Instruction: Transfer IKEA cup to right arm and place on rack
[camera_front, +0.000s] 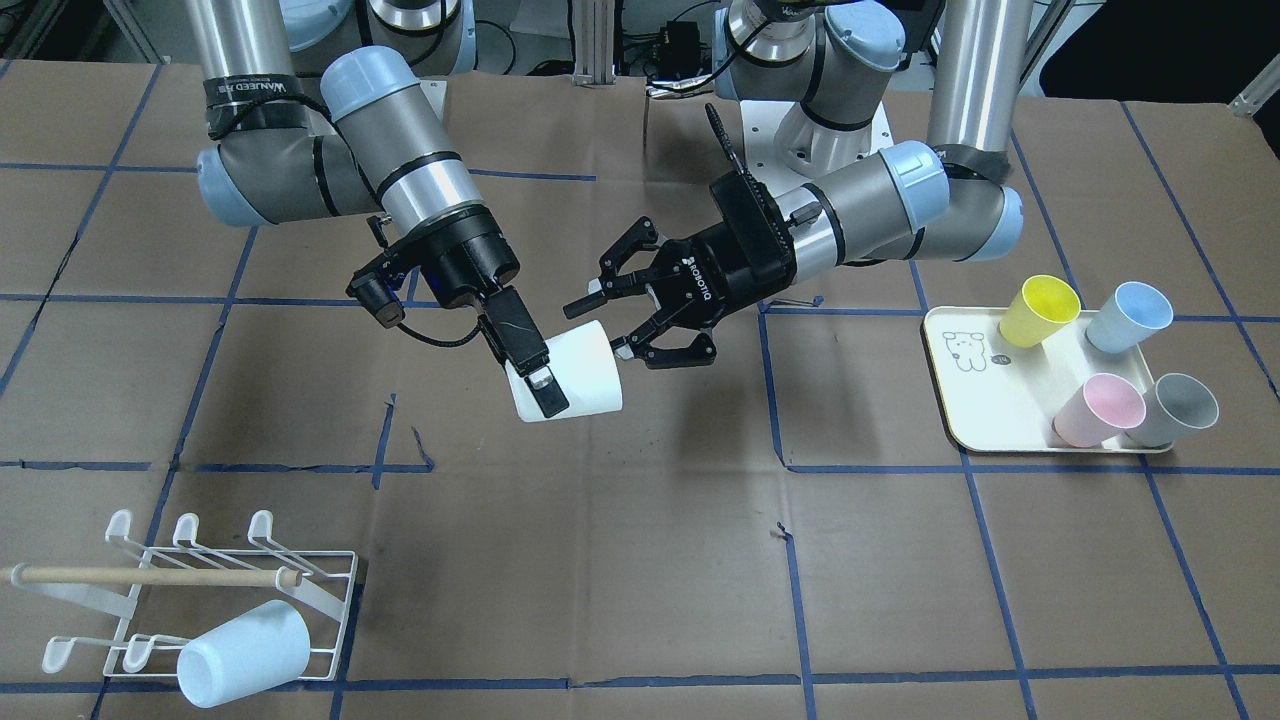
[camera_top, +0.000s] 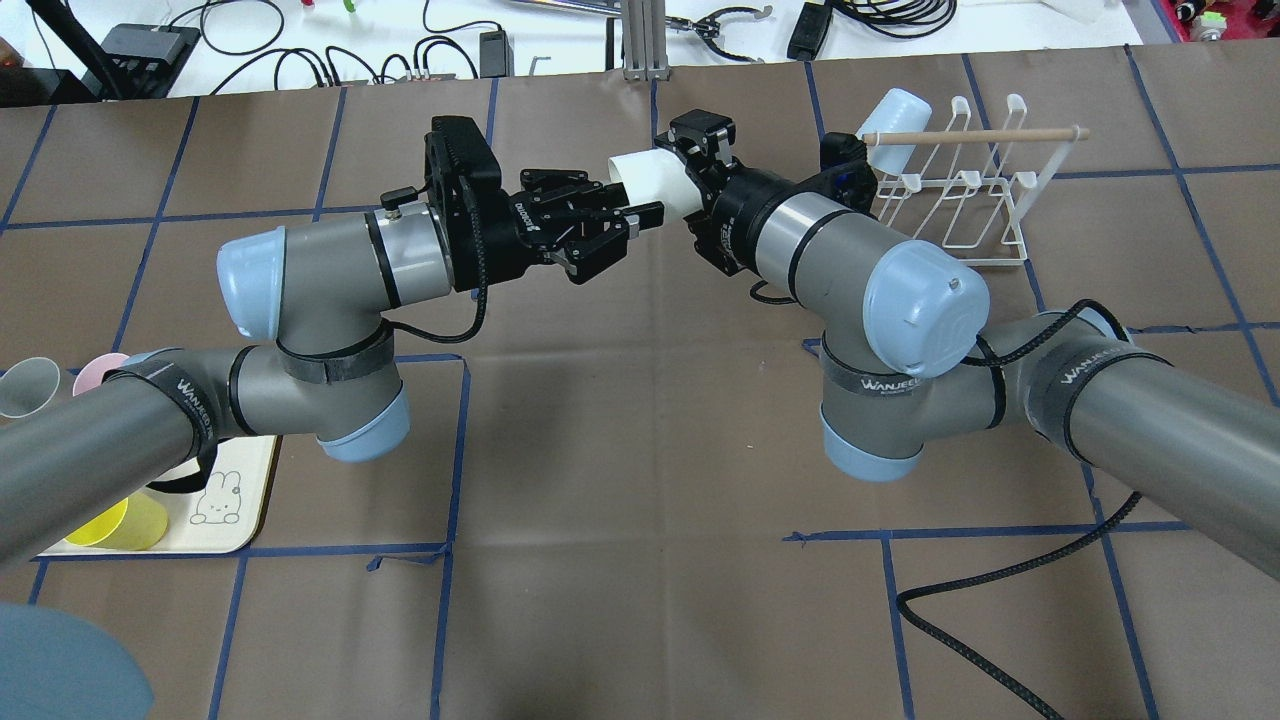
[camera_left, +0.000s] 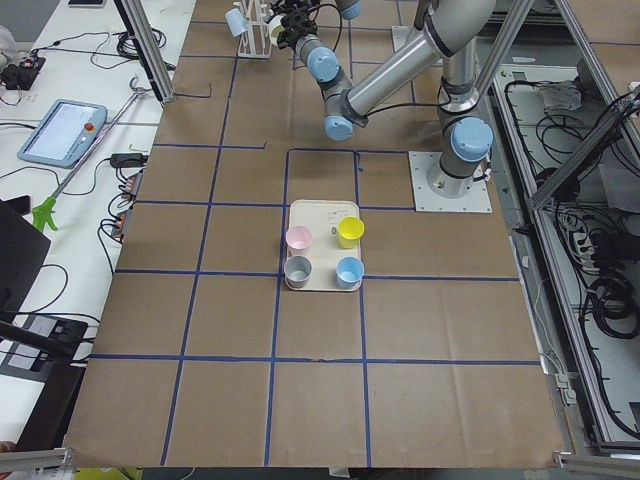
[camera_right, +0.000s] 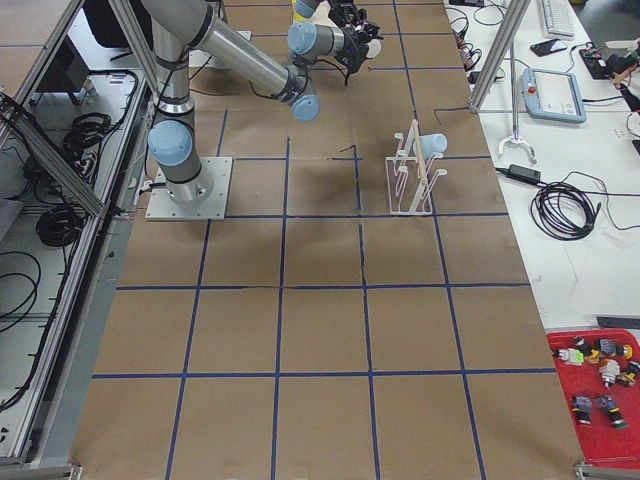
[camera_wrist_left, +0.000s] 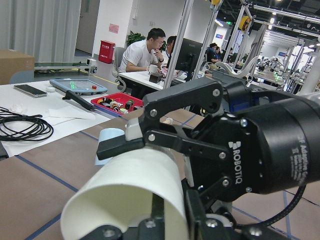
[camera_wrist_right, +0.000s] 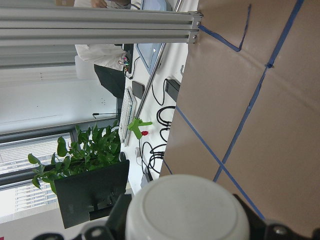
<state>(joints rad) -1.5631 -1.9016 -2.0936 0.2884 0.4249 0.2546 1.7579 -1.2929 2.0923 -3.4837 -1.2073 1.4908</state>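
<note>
While the right fingers (camera_front: 522, 340) clamped the cup (camera_front: 590, 370) near its base and the left fingers (camera_front: 622, 258) gaped, you likely had a light, stiff, slippery load.

Lighting's bright and pretty flat, looks like it comes from ceiling lights. In the front-facing view the arms only drop soft, faint shadows on the brown table (camera_front: 640, 560), and the silver arm tubes (camera_front: 965, 70) carry pale streaks of glare. The overhead view has a big out-of-focus blue blob (camera_top: 60, 665) in its bottom-left corner. On the left wrist cam the white cup (camera_wrist_left: 125, 195) is so close it goes soft, while the office behind stays sharper. On the right wrist cam the window (camera_wrist_right: 25, 195) is washed out and the cup's base is a bit blurry. Both side views are evenly lit, but far-off stuff is too small to read.
</note>
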